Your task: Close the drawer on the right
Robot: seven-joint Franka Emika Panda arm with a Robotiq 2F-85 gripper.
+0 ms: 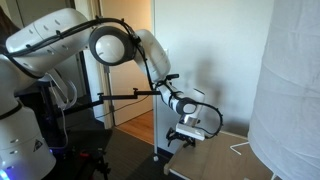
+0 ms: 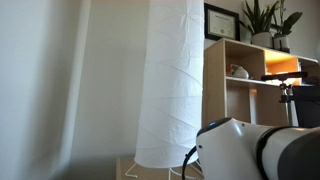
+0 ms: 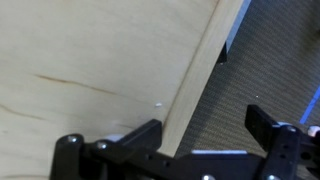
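The drawer is a low light-tan wooden box with a flat pale top (image 1: pixel 215 155) and a thin white wire piece (image 1: pixel 238 147) on it. In the wrist view its top (image 3: pixel 90 70) fills the left and its darker front edge (image 3: pixel 200 75) runs diagonally. My gripper (image 1: pixel 187 135) hovers at that edge, low over the top's near corner. Its fingers (image 3: pixel 205 130) are spread wide apart, one over the wood, one over the carpet, holding nothing. In an exterior view only the arm's white shell (image 2: pixel 250 150) shows; the drawer is mostly hidden there.
A tall white paper-like lamp shade (image 1: pixel 285 85) stands on the far end of the wooden top and also shows in an exterior view (image 2: pixel 175 85). A wooden shelf (image 2: pixel 240 80) with plants stands behind. Grey carpet (image 3: pixel 260 60) lies beside the edge.
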